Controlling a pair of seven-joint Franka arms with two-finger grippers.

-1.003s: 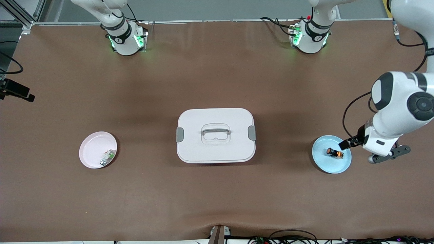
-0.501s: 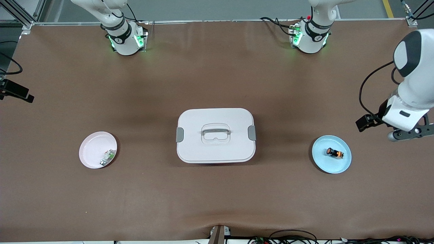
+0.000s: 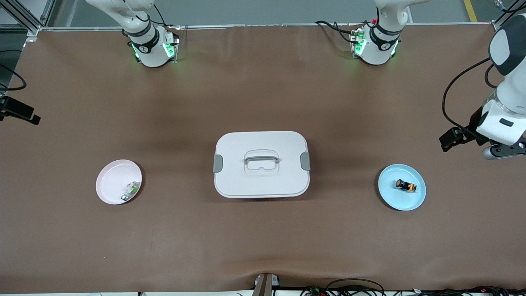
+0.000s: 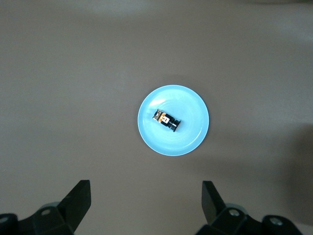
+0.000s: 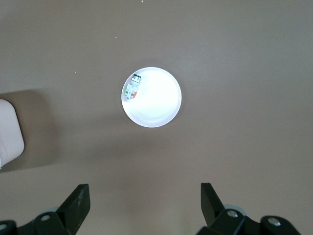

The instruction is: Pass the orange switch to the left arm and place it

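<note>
The right arm showed in the front view only as its base and lowest links and, at the left edge, its fingertips, the rest out of the picture; the right gripper appeared more clearly in its own wrist view. There its fingers stood spread wide and held nothing, high over the pink plate. The left arm was cut by the edge of the front view, but the left gripper's fingers showed below its wrist; the left wrist view showed those fingers spread wide too, empty, above the counter near the blue plate.

The orange switch lay on its side in the blue plate, toward the left arm's end of the counter. It was a tiny black part, round at one end and blocky at the other, with an orange section; finer detail could not be made out.

The box, white with grey side latches and a recessed handle, sat at the middle of the counter, well apart from both plates; only one corner of it entered the right wrist view. A small whitish-green part lay at the pink plate's rim, too small to identify.
</note>
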